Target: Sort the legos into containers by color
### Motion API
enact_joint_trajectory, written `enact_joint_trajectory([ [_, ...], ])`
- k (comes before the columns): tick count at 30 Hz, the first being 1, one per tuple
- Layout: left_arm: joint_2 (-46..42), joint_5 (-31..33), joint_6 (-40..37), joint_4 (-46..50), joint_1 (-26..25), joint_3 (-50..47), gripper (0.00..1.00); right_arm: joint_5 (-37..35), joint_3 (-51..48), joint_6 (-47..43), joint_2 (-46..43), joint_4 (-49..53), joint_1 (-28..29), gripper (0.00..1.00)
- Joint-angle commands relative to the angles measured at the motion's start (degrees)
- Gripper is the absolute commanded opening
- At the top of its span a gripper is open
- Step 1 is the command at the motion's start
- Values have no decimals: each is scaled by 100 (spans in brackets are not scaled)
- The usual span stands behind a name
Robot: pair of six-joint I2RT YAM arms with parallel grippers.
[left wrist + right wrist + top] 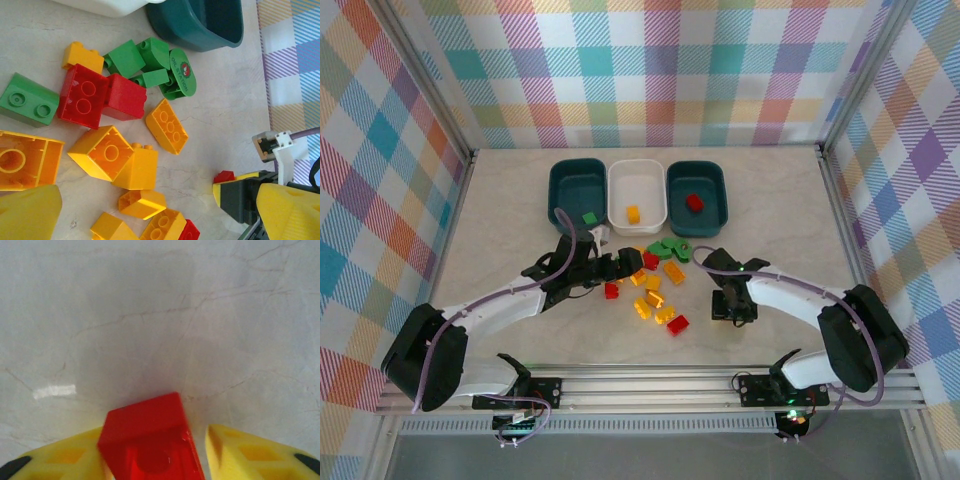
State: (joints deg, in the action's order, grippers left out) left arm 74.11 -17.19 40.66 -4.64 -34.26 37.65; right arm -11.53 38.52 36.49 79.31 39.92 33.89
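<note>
Three back-row bins: left teal bin (560, 186) holds green brick (588, 217), white bin (617, 190) yellow brick (633, 213), right teal bin (719, 190) red brick (694, 203). I see left gripper (625, 269), jaws wide apart, over loose legos (653, 297) just before them. Right gripper (735, 312) straddles loose red piece (150, 440); clamped or not, can't tell.

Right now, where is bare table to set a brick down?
Free: the table right of the right teal bin, left of the left teal bin, and the near strip in front of the lego pile. Crowded: the pile itself, reaching nearly to the white bin.
</note>
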Motion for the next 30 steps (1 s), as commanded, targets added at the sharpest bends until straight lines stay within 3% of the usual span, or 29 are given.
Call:
enact_joint_trajectory([
  [1,-39,84,-47,20,-19,57,100,-104,118,-89,70,-148,-160,45],
  [9,104,193,-88,146,-15,205,100,-73,280,-295,8,-317,-259,29],
  [16,-370,1273,-103,1180,279,493,100,-614,1480,-901,-35,-421,-313,28],
  [23,79,1016,122,1559,585,717,100,-227,3355,-1556,1638,-1249,-979,28],
  [28,577,827,496,1632,605,844,98,210,4821,-1765,3203,-1029,-1430,30],
  [30,740,831,770,1637,609,849,96,326,5231,-1839,3573,-940,-1499,35],
])
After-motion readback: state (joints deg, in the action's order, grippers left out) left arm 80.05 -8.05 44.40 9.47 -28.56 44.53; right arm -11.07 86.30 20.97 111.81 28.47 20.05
